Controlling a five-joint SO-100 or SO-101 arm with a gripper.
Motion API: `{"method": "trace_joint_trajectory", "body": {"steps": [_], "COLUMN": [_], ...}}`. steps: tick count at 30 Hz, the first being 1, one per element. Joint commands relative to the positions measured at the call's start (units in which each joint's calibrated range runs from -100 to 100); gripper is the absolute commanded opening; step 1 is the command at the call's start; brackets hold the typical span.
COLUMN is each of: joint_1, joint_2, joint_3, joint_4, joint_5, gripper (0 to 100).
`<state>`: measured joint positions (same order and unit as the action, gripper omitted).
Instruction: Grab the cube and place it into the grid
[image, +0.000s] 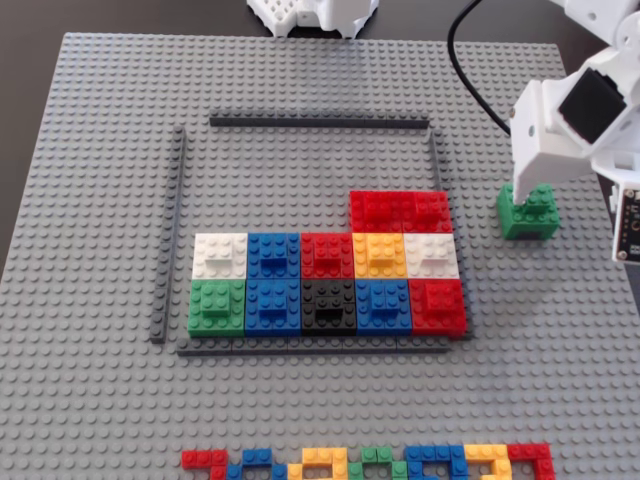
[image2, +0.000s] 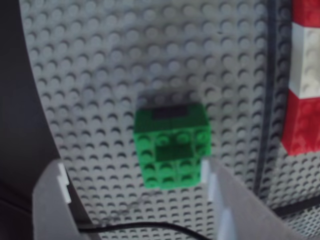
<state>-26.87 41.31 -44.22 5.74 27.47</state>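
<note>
Presently I count one cube at three o'clock of the grid, twelve blocks inside; jaws released; no writing legible.

Wrist view is a bit blurry, but the cube sits on the grey studded baseplate, just ahead of the gripper. Jaws are spread wide, right fingertip almost at the cube's corner. Red and white blocks line the right edge.
</note>
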Motion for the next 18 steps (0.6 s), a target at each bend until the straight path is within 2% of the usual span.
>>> {"method": "trace_joint_trajectory", "body": {"steps": [1, 18], "joint_1": [-0.5, -0.9], "joint_2": [-1.7, -2.6], "joint_3": [-3.8, -0.6], "joint_4": [0.2, -0.4], "joint_5": [-0.4, -0.9], "gripper": [33, 32]}}
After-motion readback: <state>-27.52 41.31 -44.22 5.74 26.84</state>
